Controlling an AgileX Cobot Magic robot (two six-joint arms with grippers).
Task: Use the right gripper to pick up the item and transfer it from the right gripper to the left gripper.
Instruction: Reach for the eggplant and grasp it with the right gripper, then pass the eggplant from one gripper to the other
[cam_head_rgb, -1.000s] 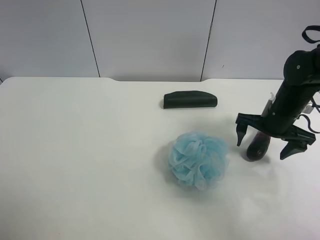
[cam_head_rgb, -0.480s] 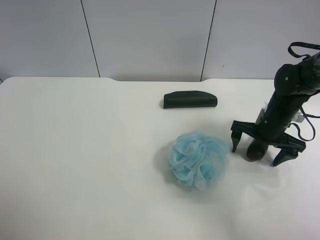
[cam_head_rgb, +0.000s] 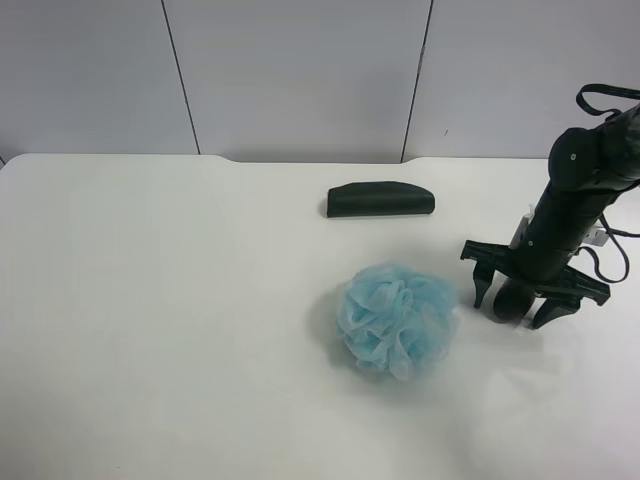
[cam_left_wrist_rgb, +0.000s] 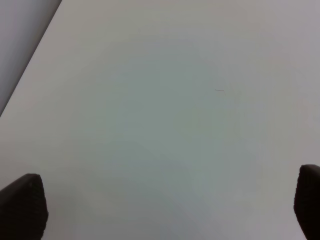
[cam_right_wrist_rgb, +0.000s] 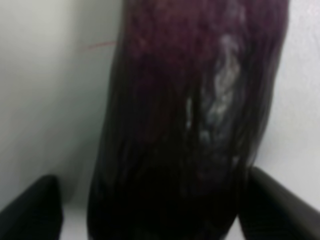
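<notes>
Right pincer (cam_head_rgb: 510, 312) part-open astride the item (cam_right_wrist_rgb: 190, 125), one side against it, other clear.

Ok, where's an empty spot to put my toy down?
The whole bare table left of the blue pouf in the high view is free, and the strip between pouf and dark green case. It's crowded beside the pouf where the right gripper straddles the eggplant.

Lab: white table (cam_head_rgb: 150, 300), grey wall panels (cam_head_rgb: 300, 70)
</notes>
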